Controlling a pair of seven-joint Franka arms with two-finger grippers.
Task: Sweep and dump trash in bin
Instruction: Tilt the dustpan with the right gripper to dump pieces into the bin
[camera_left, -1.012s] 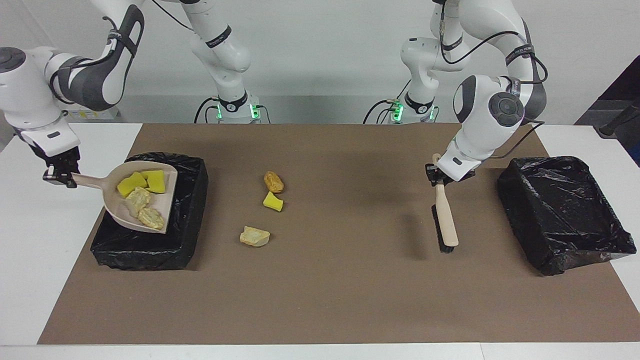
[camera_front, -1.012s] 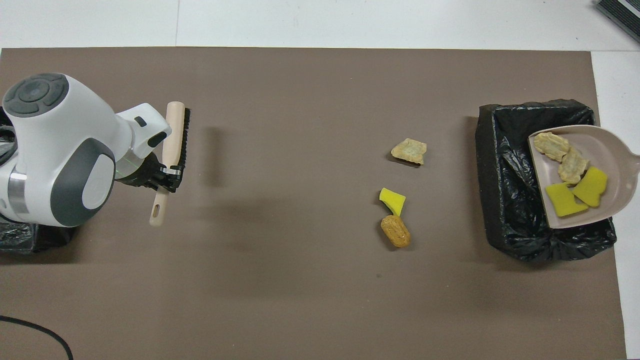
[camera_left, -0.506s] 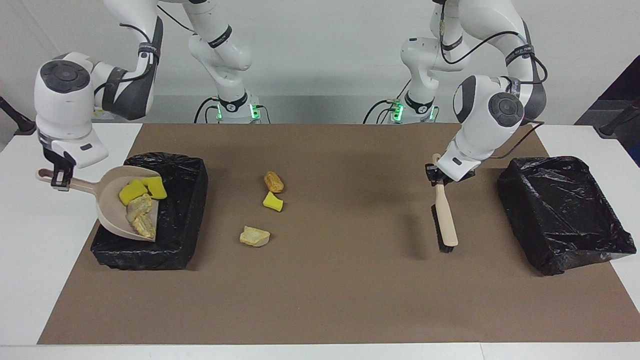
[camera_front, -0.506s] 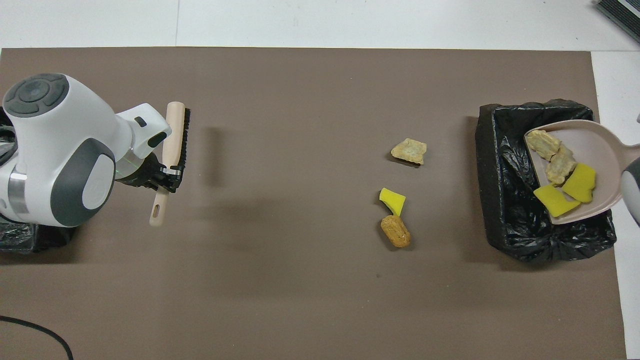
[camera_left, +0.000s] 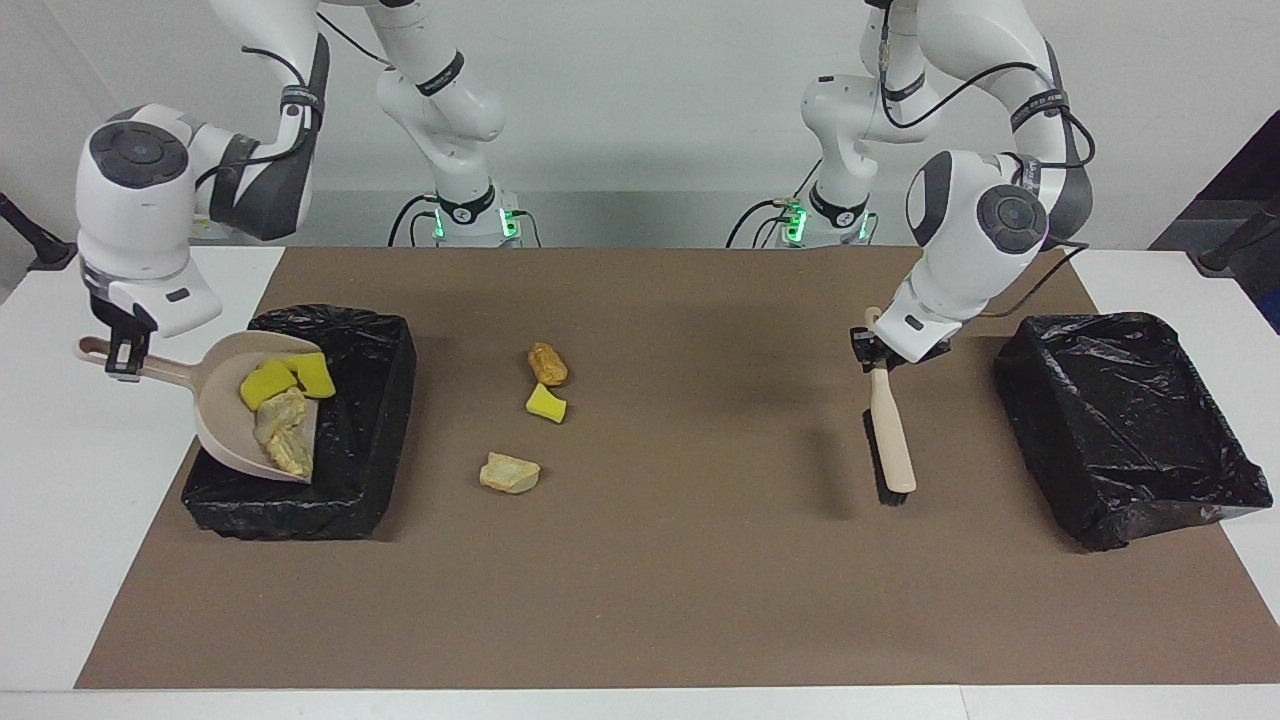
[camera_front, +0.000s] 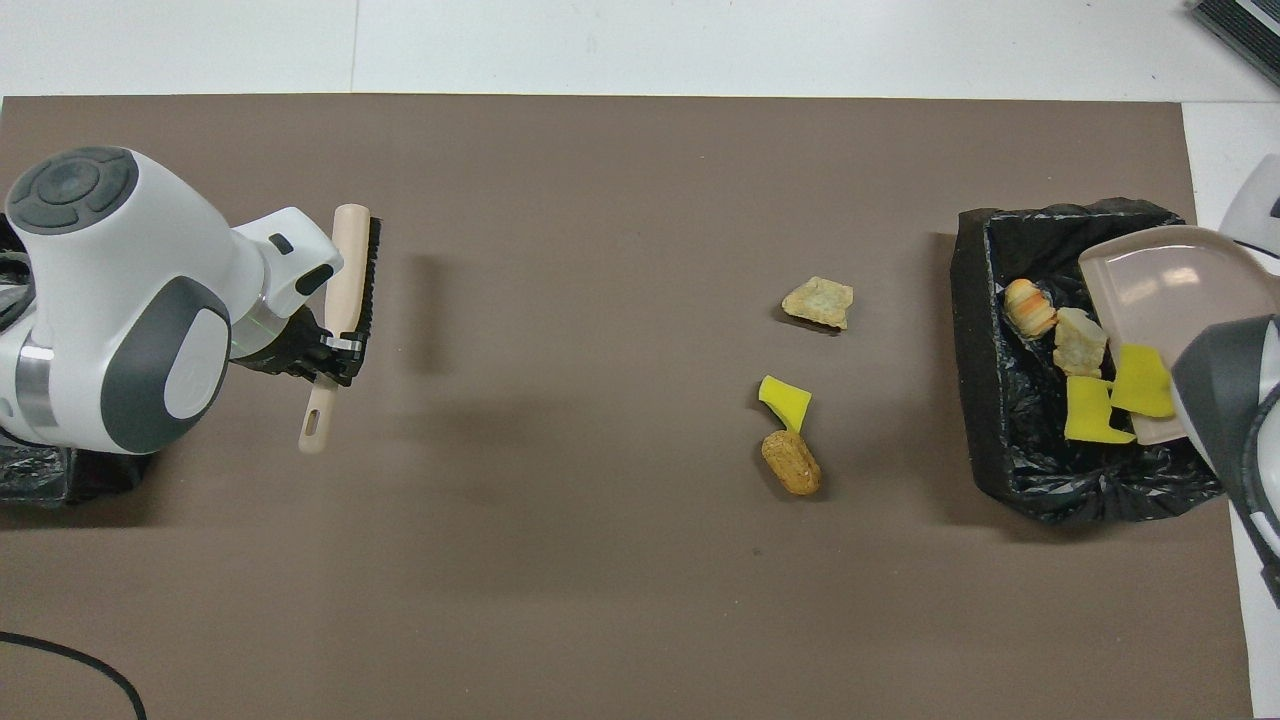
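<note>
My right gripper (camera_left: 122, 357) is shut on the handle of the beige dustpan (camera_left: 225, 400), which tilts steeply over the black-lined bin (camera_left: 370, 430) at the right arm's end. Several pieces of trash, yellow sponge (camera_left: 268, 383) and tan chunks (camera_left: 285, 440), crowd its lower lip. In the overhead view they slide off the dustpan (camera_front: 1160, 285) into the bin (camera_front: 975, 350). Three pieces lie mid-mat: an orange-brown chunk (camera_left: 547, 363), a yellow sponge (camera_left: 546, 403) and a tan chunk (camera_left: 509, 473). My left gripper (camera_left: 872, 355) is shut on the beige brush (camera_left: 890, 430), held above the mat.
A second black-lined bin (camera_left: 1120, 430) stands at the left arm's end of the brown mat (camera_left: 680, 580). A black cable (camera_front: 70, 660) lies on the mat's corner nearest the left arm's base.
The right arm swung up and tipped the dustpan steeper over the bin. The trash slid down to its lip and is dropping off. The left arm and brush have not moved.
</note>
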